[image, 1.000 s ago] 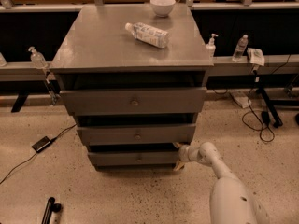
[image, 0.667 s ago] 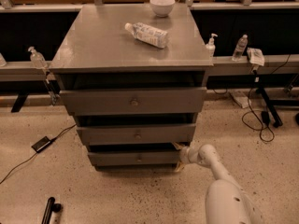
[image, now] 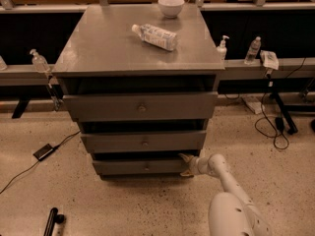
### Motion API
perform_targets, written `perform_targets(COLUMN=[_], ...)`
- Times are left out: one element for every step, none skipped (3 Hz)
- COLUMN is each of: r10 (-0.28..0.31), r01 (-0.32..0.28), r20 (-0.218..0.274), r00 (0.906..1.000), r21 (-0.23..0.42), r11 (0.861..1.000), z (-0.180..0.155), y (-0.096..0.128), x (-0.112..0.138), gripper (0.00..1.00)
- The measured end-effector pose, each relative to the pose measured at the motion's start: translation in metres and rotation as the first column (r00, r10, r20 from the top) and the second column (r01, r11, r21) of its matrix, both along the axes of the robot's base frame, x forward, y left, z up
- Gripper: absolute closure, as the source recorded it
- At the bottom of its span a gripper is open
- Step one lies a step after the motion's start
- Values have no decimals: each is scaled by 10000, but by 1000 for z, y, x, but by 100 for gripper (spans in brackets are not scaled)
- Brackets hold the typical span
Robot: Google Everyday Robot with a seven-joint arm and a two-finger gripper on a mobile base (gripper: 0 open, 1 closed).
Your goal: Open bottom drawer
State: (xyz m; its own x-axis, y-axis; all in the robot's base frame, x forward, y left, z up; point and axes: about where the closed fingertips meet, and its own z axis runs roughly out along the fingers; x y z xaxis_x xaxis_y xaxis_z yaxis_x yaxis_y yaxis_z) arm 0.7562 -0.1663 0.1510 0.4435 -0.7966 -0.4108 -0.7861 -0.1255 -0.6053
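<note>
We see the bottom drawer (image: 145, 166) lowest in the grey cabinet (image: 98, 48), just above the floor (image: 142, 205) and under the middle drawer (image: 143, 141). Our tool (image: 185, 164) is at its right end, fingers apart, one above the front's corner and one below. A bottle (image: 155, 36) and a bowl (image: 171, 6) sit on the cabinet top. A power adapter (image: 43, 151) lies on the floor to the left.

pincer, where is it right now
In the camera view the pincer is low down at the right end of the bottom drawer front, just below the middle drawer.
</note>
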Motion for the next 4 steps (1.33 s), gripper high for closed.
perform_targets(r10=[12, 12, 12, 11], r01=[-12, -12, -12, -11], r20=[-42, -43, -44, -45], r00=[10000, 10000, 10000, 10000], r21=[6, 7, 8, 9], r11=[10000, 10000, 10000, 10000], z=[1, 4, 8, 8], y=[0, 0, 0, 0], x=[-1, -1, -1, -1], gripper=[65, 88, 100, 100])
